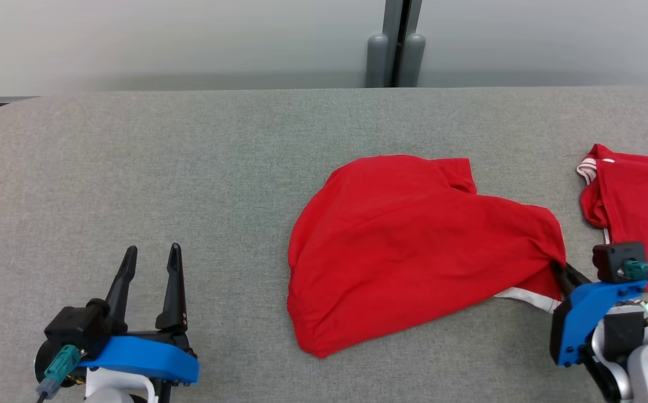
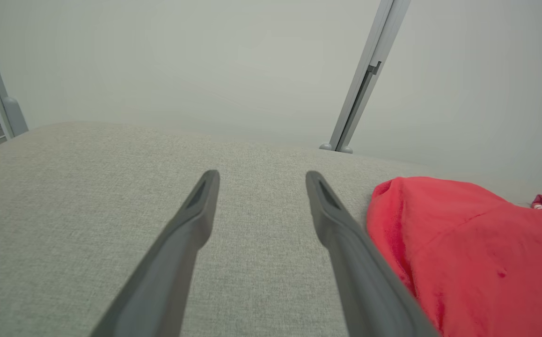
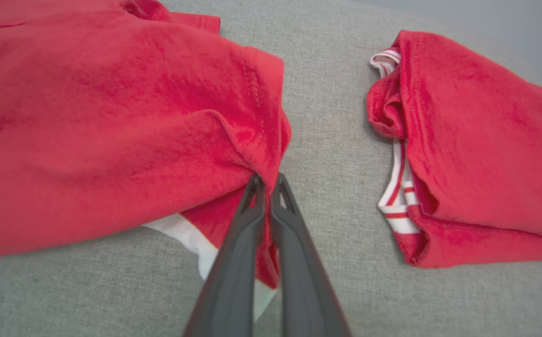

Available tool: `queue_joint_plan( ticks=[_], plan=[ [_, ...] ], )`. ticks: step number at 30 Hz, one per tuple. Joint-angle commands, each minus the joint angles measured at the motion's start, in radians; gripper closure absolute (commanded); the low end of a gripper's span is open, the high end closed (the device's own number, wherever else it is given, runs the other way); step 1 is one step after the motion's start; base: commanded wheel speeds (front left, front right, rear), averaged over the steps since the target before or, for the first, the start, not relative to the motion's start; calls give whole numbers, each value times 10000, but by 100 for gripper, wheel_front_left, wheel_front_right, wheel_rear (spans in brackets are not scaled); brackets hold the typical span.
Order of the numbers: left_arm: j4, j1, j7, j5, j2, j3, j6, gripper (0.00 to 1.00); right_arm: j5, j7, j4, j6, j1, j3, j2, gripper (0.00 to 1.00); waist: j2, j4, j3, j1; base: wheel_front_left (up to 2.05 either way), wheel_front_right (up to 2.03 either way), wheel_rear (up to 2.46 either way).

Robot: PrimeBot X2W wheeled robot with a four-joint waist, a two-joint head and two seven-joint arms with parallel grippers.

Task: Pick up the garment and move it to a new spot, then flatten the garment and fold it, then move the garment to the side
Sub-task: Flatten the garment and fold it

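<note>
My left gripper (image 1: 153,250) sits at the lower left of the head view, its two long dark fingers spread wide with nothing between them, over bare grey fabric-covered surface (image 1: 189,157). I read that as parked. It is out of the way while the other arm works, though its own wrist view shows the cloth's near edge close beside its right finger.

Moving right, the rumpled red garment (image 1: 413,240) of soft knit fabric lies in a rounded heap near the middle of the surface. One layer laps over another, and a white hem band (image 1: 525,296) peeks out under its lower right corner. It is not flat, so I judge the task to be at its first step, the pick-up.

Further right, my right gripper (image 3: 267,183) has its fingers pressed together on a fold at the heap's right corner, with red cloth running down between them. Taking a corner rather than the bulk should let the cloth trail and open as I carry it.

At the far right, a second red garment (image 1: 637,196) with white-and-red striped trim lies apart from the first, with bare surface between them. I would lift clear of it so it doesn't get dragged along.
</note>
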Motion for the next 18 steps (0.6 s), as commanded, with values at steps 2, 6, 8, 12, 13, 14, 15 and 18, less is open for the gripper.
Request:
queue_joint_plan(
  ticks=[2, 6, 8, 12, 13, 14, 15, 18],
  plan=[
    [-14, 37, 20, -40, 46, -39, -2, 0, 178, 64, -256, 5, 119, -135, -206, 100, 0, -42, 7, 0, 0, 0, 0],
    [-31, 68, 109, -43, 75, -113, -24, 0, 458, -128, -385, 5, 188, -130, -246, 0, 0, -66, 10, 0, 0, 0, 0],
    [-35, 96, 143, -24, 72, -187, -11, 0, 607, -488, -571, 7, 400, -172, -66, 0, 0, -45, -51, 0, 0, 0, 0],
    [-38, 214, 179, -9, 56, -307, 9, 0, 791, -1682, -1180, 7, 812, -285, 335, 0, 0, -5, -208, 0, 0, 0, 0],
    [-34, 239, 178, -9, 47, -333, 20, 0, 985, -2066, -1373, 7, 952, -291, 509, 0, 0, 1, -260, 0, 0, 0, 0],
    [-37, 261, 174, -13, 36, -351, 30, 0, 1052, -2416, -1535, 7, 1111, -284, 600, 0, 0, 5, -296, 0, 0, 0, 0],
    [-36, 295, 171, -17, 21, -368, 27, 0, 1135, -2744, -1696, 5, 1278, -230, 677, 0, 0, 6, -334, 0, 0, 0, 0],
    [-18, 429, 219, -21, -16, -483, -40, 0, 1392, -3386, -1929, 7, 1651, -152, 891, 0, 0, 8, -441, 0, 0, 0, 0]
  ],
)
